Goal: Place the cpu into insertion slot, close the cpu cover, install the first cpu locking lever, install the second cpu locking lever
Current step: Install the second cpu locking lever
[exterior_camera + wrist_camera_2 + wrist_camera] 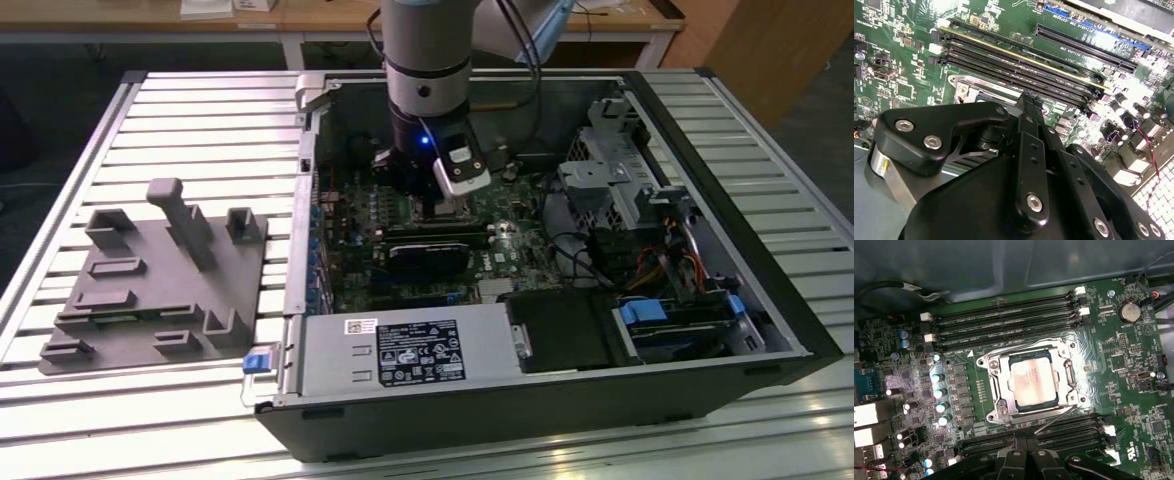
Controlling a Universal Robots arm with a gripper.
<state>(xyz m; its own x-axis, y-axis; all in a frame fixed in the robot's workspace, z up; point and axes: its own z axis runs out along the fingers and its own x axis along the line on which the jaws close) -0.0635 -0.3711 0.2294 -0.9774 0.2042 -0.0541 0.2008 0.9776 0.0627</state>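
Observation:
In the first wrist view the cpu (pixel 1032 382), a silvery square chip, lies flat in the insertion slot (pixel 1059 384). The cpu cover (pixel 998 390), a metal frame, is down around it. One thin locking lever (pixel 1070 376) runs along one side of the frame. A second thin lever (pixel 1055 420) slants away from the frame's corner towards my fingertips. My gripper (pixel 1026 452) is shut with its black fingers (pixel 1030 131) pressed together, just short of the socket; whether it touches that lever is unclear. In the exterior view the gripper (pixel 435 204) hangs over the green board (pixel 350 285) inside the open computer case.
Rows of memory slots (pixel 1004 322) flank the socket on two sides. Capacitors (pixel 939 392) stand beside it. In the exterior view the case wall (pixel 315 150), a black card (pixel 427 255), drive cages (pixel 607 175) and the power supply (pixel 400 350) surround the arm. A grey fixture tray (pixel 154 290) sits at the exterior view's left.

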